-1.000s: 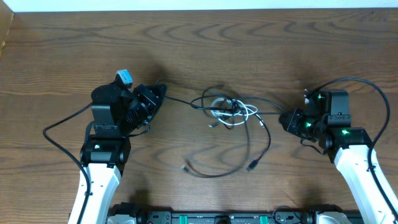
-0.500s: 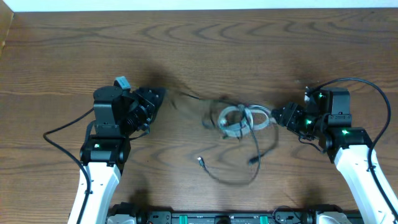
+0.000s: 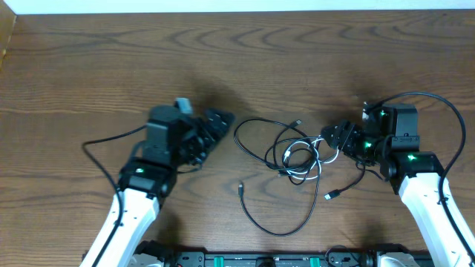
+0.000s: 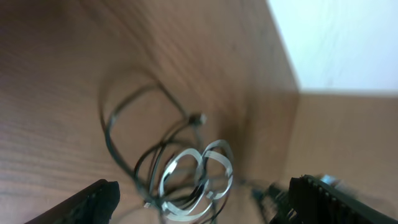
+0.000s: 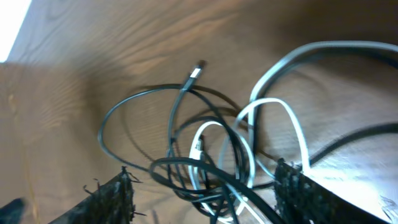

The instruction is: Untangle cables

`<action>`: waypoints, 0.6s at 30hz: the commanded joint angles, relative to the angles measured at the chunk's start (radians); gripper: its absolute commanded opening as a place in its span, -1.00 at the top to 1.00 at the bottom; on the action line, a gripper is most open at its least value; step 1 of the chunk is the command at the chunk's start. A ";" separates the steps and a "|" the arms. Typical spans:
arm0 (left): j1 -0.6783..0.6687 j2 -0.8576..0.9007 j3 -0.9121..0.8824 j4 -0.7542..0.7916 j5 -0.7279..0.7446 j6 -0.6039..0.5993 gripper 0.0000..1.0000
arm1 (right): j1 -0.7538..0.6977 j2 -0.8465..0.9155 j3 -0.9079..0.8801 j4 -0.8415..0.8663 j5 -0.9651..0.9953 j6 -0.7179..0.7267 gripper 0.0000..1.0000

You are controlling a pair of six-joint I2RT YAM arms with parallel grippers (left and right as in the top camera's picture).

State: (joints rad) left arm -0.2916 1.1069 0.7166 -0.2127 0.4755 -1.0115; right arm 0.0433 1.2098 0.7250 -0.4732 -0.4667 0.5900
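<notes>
The cables lie loosely bunched mid-table: a white cable point(image 3: 300, 165) coiled among black cables point(image 3: 254, 145), with one black cord looping toward the front edge point(image 3: 280, 231) and a plug end point(image 3: 241, 188) lying apart. My left gripper point(image 3: 225, 122) stands open just left of the bunch. In the left wrist view the gripper point(image 4: 205, 208) has the white coil point(image 4: 200, 176) ahead of it, between its wide fingers point(image 4: 93, 200), blurred. My right gripper point(image 3: 332, 138) is at the bunch's right side. In the right wrist view it point(image 5: 205, 199) is open, with white point(image 5: 292, 118) and black cords point(image 5: 186, 168) lying slack between its fingers point(image 5: 301, 193).
The thicker black cords of the arms arc out beside each arm, one on the left point(image 3: 104, 139) and one on the right point(image 3: 438, 104). Another plug end point(image 3: 332, 196) lies near the right arm. The table's far edge point(image 3: 237, 12) meets a white wall.
Both grippers have opened and let the cords go. The left arm has moved right toward the bunch. The stretched cables have slackened into loose loops and shifted right.
</notes>
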 commanded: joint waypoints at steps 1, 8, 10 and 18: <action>-0.067 0.039 0.022 0.000 -0.093 0.076 -0.81 | 0.005 -0.002 -0.001 0.012 -0.114 -0.116 -0.47; -0.102 0.121 0.022 -0.022 -0.221 0.076 -0.81 | 0.004 -0.002 -0.001 -0.203 -0.174 -0.296 -0.53; -0.102 0.138 0.022 -0.022 -0.233 0.076 -0.81 | 0.004 -0.001 -0.002 -0.257 -0.167 -0.303 -0.54; -0.102 0.180 0.022 -0.023 -0.234 0.076 -0.80 | 0.146 0.010 -0.062 -0.172 -0.074 -0.244 -0.54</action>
State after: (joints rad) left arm -0.3920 1.2774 0.7166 -0.2321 0.2638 -0.9596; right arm 0.1265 1.2106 0.7044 -0.6792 -0.5980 0.3275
